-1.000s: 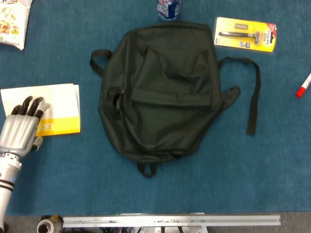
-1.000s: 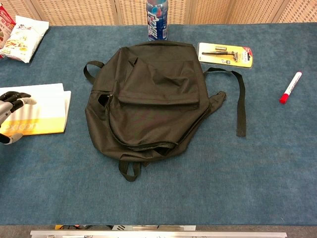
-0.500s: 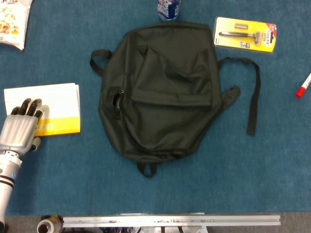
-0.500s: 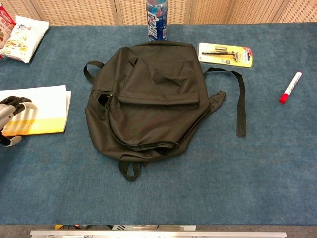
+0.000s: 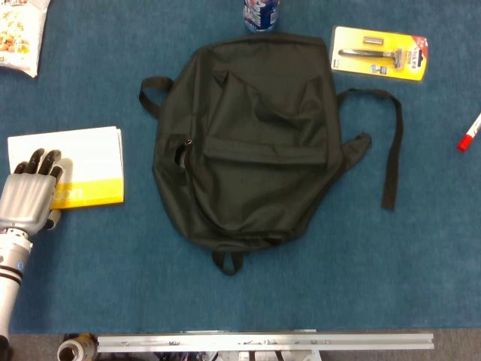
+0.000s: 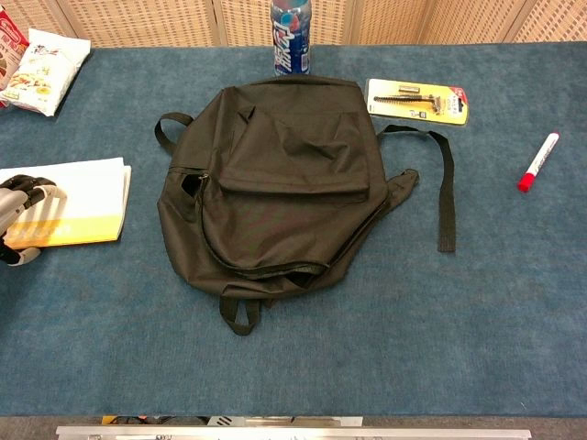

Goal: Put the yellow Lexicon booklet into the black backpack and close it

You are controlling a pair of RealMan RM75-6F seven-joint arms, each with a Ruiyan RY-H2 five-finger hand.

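Note:
The yellow and white Lexicon booklet [image 5: 83, 167] [image 6: 83, 203] lies flat on the blue table at the left. My left hand [image 5: 31, 195] [image 6: 18, 215] rests on the booklet's left end, fingers bent down onto the cover, thumb beside its lower edge. The black backpack [image 5: 248, 135] [image 6: 275, 183] lies flat in the middle, to the right of the booklet. A short gap shows in the zipper line on its left side [image 5: 183, 158]. The right hand appears in neither view.
A bottle [image 5: 261, 13] [image 6: 291, 37] stands just behind the backpack. A yellow razor pack [image 5: 381, 53] [image 6: 417, 101] lies at the back right, a red marker [image 5: 468, 134] [image 6: 537, 161] at the far right, a snack bag [image 5: 19, 34] [image 6: 46, 60] at the back left. A loose strap [image 5: 391, 150] trails to the right.
My left hand has moved down slightly onto the booklet with its fingers bent in more. The booklet has hardly moved.

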